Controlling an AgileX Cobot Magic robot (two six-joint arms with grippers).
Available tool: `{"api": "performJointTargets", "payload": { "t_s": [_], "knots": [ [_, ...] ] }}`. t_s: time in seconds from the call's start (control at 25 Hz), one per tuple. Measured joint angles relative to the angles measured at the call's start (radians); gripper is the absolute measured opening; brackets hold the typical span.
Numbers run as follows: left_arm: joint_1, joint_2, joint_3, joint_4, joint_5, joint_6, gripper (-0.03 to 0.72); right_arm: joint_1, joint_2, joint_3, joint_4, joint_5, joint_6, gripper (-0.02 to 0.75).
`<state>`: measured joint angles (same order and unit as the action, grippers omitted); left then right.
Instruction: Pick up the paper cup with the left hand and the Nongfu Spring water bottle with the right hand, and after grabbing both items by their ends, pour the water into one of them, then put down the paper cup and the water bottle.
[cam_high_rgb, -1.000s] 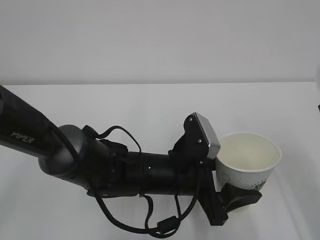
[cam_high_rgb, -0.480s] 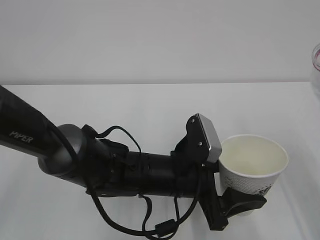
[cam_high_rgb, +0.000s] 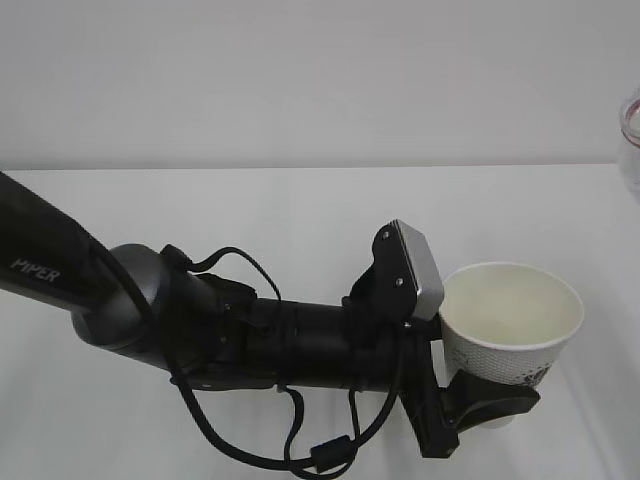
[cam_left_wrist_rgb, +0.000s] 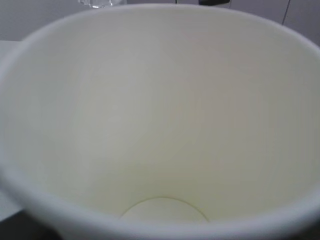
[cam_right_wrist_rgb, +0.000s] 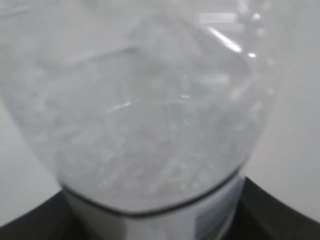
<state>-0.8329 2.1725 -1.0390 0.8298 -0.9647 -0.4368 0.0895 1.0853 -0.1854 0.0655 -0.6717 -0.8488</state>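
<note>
The white paper cup (cam_high_rgb: 510, 325) hangs upright above the table, its mouth facing up. My left gripper (cam_high_rgb: 490, 405) is shut on the cup's lower end, with black jaws on either side of the base. In the left wrist view the cup's inside (cam_left_wrist_rgb: 160, 125) fills the frame, and its bottom looks bare and dry. The Nongfu Spring water bottle (cam_high_rgb: 631, 130) shows only as a clear sliver with a red ring at the right edge. In the right wrist view the bottle (cam_right_wrist_rgb: 150, 115) fills the frame, and my right gripper (cam_right_wrist_rgb: 155, 231) is shut on its labelled part. I cannot make out the water.
The white table (cam_high_rgb: 300, 210) runs back to a plain grey wall. My left arm, marked PIPER (cam_high_rgb: 40, 272), with its loose black cables (cam_high_rgb: 300, 455), lies across the lower left of the exterior view. A grey camera box (cam_high_rgb: 418, 270) sits beside the cup.
The left gripper has carried the cup slightly to the right and a little higher. The bottle's edge has come into the exterior view at the right.
</note>
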Motion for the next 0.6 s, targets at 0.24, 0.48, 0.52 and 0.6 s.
{"api": "performJointTargets", "payload": {
  "t_s": [0.24,0.48,0.52,0.6],
  "knots": [
    [0.000,0.000,0.000,0.000,-0.005,0.000,0.545,0.000,0.000,0.000,0.012,0.000,0.000,0.440],
    [0.000,0.000,0.000,0.000,-0.005,0.000,0.545,0.000,0.000,0.000,0.016,0.000,-0.013,0.440],
    [0.000,0.000,0.000,0.000,-0.005,0.000,0.545,0.000,0.000,0.000,0.016,0.000,-0.028,0.440],
    [0.000,0.000,0.000,0.009,-0.005,0.000,0.545,0.000,0.000,0.000,0.016,0.000,-0.058,0.440]
  ]
}}
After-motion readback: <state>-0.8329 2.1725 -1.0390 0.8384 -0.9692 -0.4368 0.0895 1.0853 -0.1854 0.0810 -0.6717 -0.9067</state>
